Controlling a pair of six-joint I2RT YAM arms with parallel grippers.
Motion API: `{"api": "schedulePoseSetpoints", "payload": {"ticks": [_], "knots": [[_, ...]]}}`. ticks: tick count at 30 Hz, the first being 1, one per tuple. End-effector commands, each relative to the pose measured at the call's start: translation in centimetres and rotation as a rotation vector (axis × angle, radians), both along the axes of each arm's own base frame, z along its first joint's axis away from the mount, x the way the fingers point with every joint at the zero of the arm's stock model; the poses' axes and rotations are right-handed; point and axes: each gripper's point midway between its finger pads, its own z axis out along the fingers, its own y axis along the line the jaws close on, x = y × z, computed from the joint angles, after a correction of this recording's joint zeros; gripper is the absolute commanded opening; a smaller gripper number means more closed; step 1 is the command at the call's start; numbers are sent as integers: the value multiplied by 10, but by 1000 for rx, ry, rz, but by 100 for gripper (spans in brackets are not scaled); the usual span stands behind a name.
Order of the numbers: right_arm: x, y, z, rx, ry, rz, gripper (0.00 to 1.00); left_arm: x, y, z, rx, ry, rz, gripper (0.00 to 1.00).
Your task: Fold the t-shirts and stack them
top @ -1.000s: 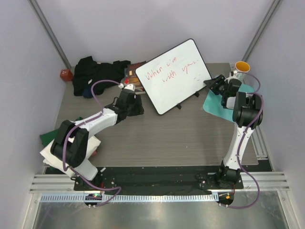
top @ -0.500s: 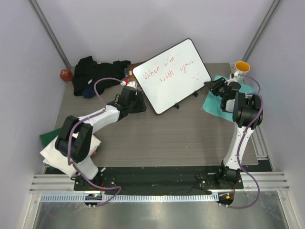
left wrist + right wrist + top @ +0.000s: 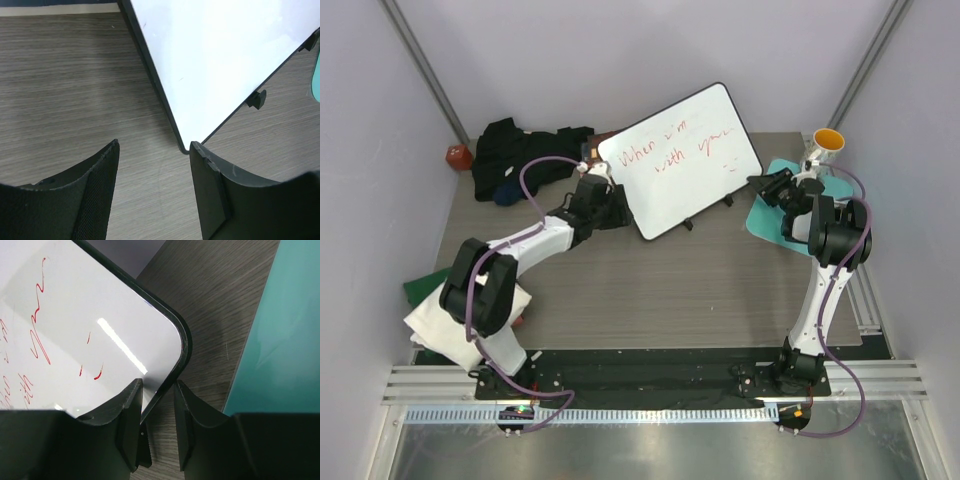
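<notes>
A: Checking jaws first. Left gripper (image 3: 154,145)?
B: Part open, nothing held. It sits low over the table (image 3: 670,290) with the whiteboard (image 3: 680,160) corner between its fingertips, and one finger is right at the black rim.
A: Right gripper (image 3: 157,383)?
B: Jaws part closed, straddling the whiteboard's rounded far-right corner, one finger on each side of the rim. Can't tell if they actually pinch it. Teal mat (image 3: 280,340) just beside it.
A: Shirts?
B: None near either gripper. Black t-shirt (image 3: 515,150) is crumpled at the far left corner, with the navy t-shirt (image 3: 505,195) poking out at its near edge. White t-shirt (image 3: 432,325) is folded at the near left edge, partly under the left arm. Green t-shirt (image 3: 417,290) is touching it on the outer side.
A: Board upright?
B: Tilted, red writing facing up.
</notes>
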Motion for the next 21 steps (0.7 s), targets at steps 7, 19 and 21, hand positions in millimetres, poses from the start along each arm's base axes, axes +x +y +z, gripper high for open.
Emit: {"api": "schedulePoseSetpoints", "payload": {"ticks": [7,19,21], "knots": [[-3,9,66,-32,-184,46,37,33,-25,0,-85,-58,-27,59],[-18,11,71,-24,-192,34,34,41,-27,-24,-57,-33,-26,36],[-21,13,71,-22,-195,37,33,40,-23,-27,-31,-27,-23,35]]}}
